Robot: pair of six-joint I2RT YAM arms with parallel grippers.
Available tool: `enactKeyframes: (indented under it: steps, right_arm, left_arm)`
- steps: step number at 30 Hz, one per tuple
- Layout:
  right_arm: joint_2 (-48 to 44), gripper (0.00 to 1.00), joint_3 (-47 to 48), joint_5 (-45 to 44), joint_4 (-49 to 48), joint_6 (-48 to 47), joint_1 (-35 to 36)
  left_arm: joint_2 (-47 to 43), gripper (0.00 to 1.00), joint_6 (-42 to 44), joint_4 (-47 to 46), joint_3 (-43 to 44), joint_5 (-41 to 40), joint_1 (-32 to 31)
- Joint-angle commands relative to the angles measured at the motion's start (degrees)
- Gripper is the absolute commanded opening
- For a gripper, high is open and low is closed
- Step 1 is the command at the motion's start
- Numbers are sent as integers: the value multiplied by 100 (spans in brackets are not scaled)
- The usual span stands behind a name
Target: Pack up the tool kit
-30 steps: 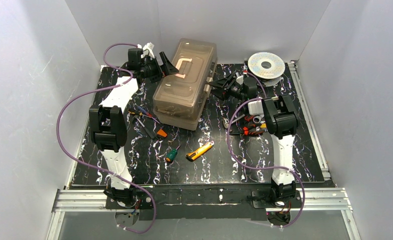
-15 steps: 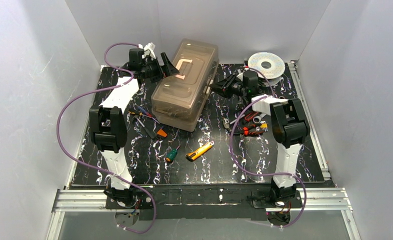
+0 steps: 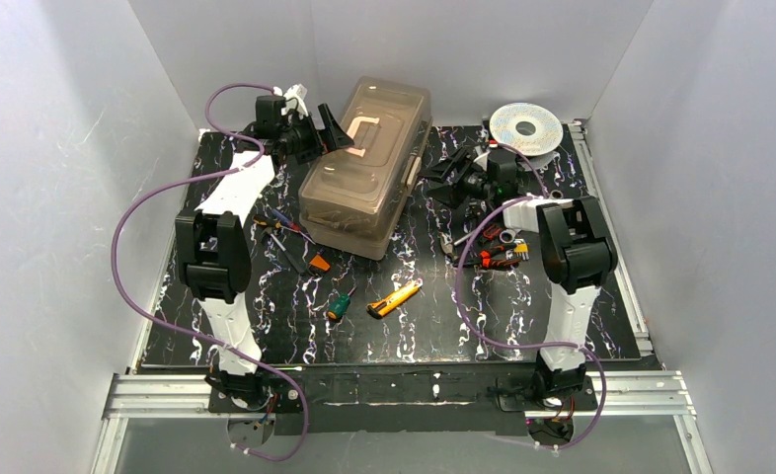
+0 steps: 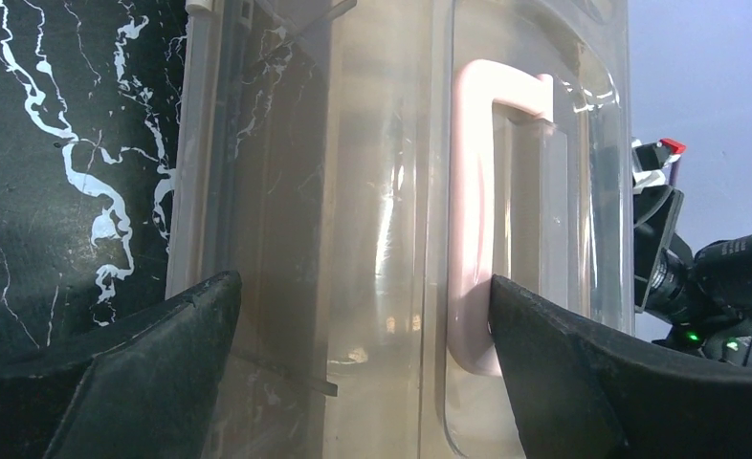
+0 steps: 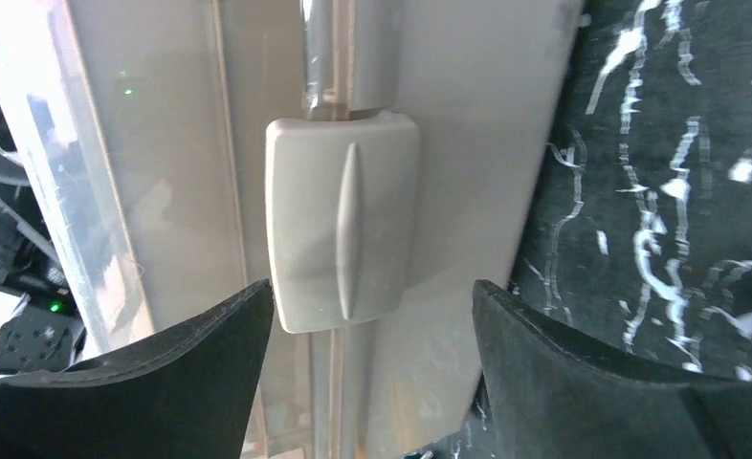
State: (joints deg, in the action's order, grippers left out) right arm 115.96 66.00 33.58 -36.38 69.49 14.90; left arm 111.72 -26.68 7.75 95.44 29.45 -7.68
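Toolbox (image 3: 359, 183) sits far-centre on the desk (image 3: 433, 331), skewed, lid (image 4: 372, 220) shut. Left jaws spread wide over the lid. One finger (image 4: 564, 373) is just beside the end of the cream handle (image 4: 473, 191) and nothing is gripped. Right jaws are also wide apart at the box's right side – latch (image 5: 342, 225) in the gap, not clamped. Yellow knife (image 3: 395, 297), screwdrivers (image 3: 283, 237) & pliers (image 3: 498, 255) lie loose on the desk, near side of the box.

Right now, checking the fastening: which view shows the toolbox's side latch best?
Right wrist: the latch sits centre frame, close and sharp. The top view barely shows it; left wrist shows only lid and handle.
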Motion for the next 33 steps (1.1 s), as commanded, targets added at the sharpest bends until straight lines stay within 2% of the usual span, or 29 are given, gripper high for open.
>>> enactKeyframes:
  steps: [1,6,11,14,16,18,19,21,23,24,27,29,30,31,32,33]
  right_arm:
    - [-800,84,44,-322,944,-1230,-85]
    - [-1872,87,307,-1533,2771,-2602,-72]
    - [-2706,88,774,-2955,4099,-3685,186]
    - [-3132,88,712,-3928,4229,-4143,348]
    - [-3399,89,367,-4340,3790,-4355,348]
    - [-3543,85,-11,-5157,3209,-3936,319]
    - [-3596,96,-1,-4838,3464,-3883,197]
    - [-3639,98,17,-3445,3517,-3865,-237]
    - [-3628,98,-400,-2197,2552,-3533,-526]
    - [-3593,98,-616,-1897,2102,-3308,-584]
    - [-3315,98,-861,-1608,1606,-2597,-584]
    - [-2916,98,-934,-1035,980,-2124,-583]
    - [-2600,95,-992,-771,522,-1560,-576]
    - [-2129,90,-1131,-360,-568,-952,-575]
    - [-1450,87,-1120,27,-2129,-85,-536]
    - [-955,87,-977,131,-2838,504,-479]
  left_arm:
    - [-508,98,220,845,255,17,-169]
    - [-675,98,420,1302,803,-436,-159]
    - [-1040,98,567,1462,1050,-844,-155]
    - [-1243,98,637,1442,1136,-987,-155]
    - [-1347,98,690,1338,1123,-1050,-153]
    - [-1403,98,786,1184,1066,-1135,-155]
    - [-1415,98,828,1119,1018,-1250,-152]
    - [-1398,98,839,1040,962,-1447,-128]
    - [-1392,98,773,805,853,-1340,-29]
    - [-1397,98,702,625,762,-1237,19]
    - [-1305,98,461,279,629,-846,143]
    - [-1022,98,453,644,998,-807,153]
    - [-776,98,452,982,1299,-742,153]
    - [-604,98,388,1077,1422,-590,153]
    - [-428,98,316,969,1422,-220,152]
    - [-305,98,184,883,1408,-73,153]
